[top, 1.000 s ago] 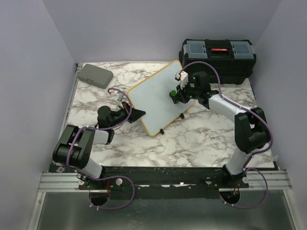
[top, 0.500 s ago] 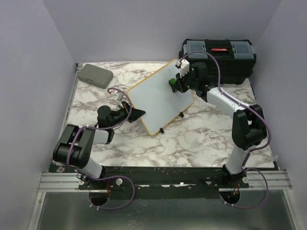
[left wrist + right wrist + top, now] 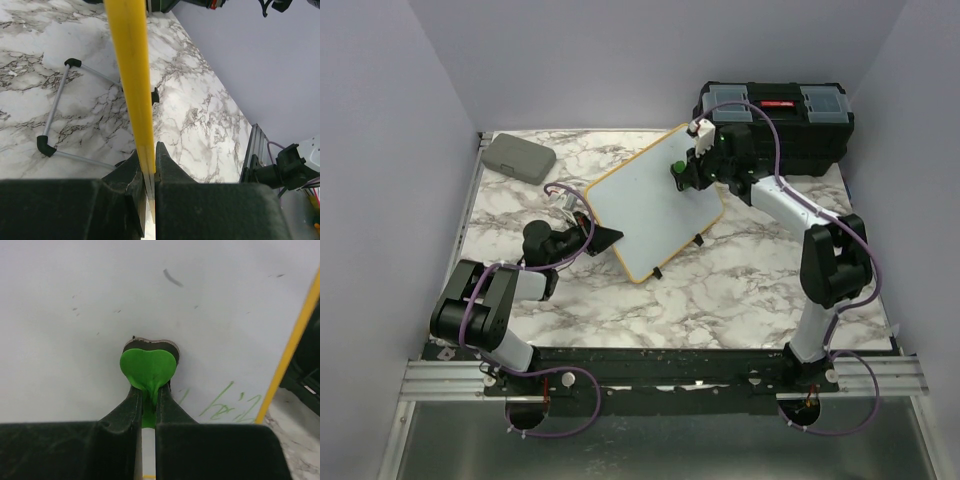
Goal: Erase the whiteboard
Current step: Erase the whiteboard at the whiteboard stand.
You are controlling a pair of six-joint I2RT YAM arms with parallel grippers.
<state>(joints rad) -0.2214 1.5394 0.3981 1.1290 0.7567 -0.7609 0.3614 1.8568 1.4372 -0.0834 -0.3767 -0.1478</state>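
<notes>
left gripper (image 3: 148,167) clamps whiteboard (image 3: 642,212) | right gripper (image 3: 147,405) pinches green eraser (image 3: 148,366) | sweep flat over green scribble (image 3: 225,402) beside yellow frame (image 3: 293,337)

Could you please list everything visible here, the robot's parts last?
White rectangular whiteboard with yellow frame: one, white, tilted mid-table.
Green handwriting: one patch, green, near the whiteboard's frame.
Green heart-shaped eraser: one, green, at the whiteboard's face.
Flat grey case: one, grey, far left corner.
Black toolbox: one, black, far right.
Marble table: one, white-grey, underneath.
Left gripper: one, black, shut on the whiteboard's edge.
Right gripper: one, black, shut on the eraser.
</notes>
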